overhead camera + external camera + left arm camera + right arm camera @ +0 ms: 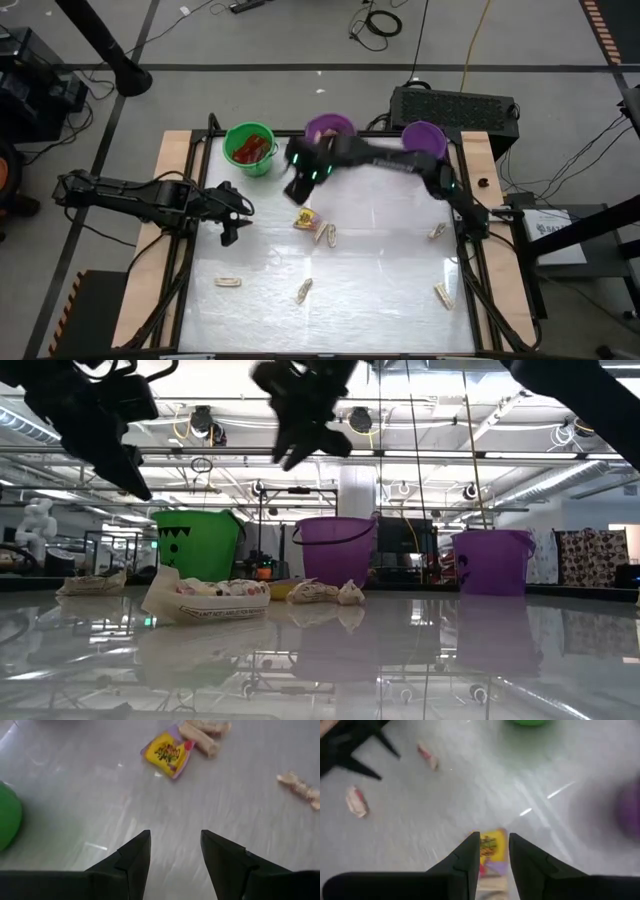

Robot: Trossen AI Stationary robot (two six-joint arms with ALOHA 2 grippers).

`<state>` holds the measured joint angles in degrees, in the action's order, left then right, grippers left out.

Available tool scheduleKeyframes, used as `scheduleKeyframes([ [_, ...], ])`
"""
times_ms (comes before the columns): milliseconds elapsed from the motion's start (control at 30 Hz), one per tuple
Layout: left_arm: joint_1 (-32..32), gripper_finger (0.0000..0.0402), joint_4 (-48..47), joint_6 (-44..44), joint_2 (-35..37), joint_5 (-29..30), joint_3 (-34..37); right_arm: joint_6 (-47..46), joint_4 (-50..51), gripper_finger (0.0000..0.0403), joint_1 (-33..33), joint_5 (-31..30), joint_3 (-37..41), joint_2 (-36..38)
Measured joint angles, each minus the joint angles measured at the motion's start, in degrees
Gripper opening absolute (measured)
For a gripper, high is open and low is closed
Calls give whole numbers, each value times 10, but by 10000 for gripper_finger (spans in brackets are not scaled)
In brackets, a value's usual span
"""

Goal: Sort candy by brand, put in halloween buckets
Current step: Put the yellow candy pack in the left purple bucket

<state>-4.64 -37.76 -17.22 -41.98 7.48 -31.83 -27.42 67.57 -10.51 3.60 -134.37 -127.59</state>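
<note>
The right tool (pixel 494 851) hangs above the yellow packet (pixel 489 846), fingers narrowly parted, holding nothing. Left of that packet, the left tool (pixel 174 851) gapes empty.

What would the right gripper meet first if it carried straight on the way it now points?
Most likely the yellow candy packet. The right gripper, fingers slightly apart and holding nothing, points down at it, the packet showing between and just beyond its fingertips. How far above it the gripper is remains unclear.
</note>
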Motion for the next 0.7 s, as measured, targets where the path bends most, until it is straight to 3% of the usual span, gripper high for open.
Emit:
scheduleKeyframes([
  [133,0,180,0,5,0,-13,0,-41,-9,96,68,-85,0,-36],
  [233,0,180,18,15,0,-37,0,-130,1,96,94,-112,0,-67],
  [467,0,180,75,29,0,-83,0,-267,59,113,87,-112,0,-120],
  [700,0,180,88,26,0,-91,0,-251,60,185,72,-90,0,-143],
])
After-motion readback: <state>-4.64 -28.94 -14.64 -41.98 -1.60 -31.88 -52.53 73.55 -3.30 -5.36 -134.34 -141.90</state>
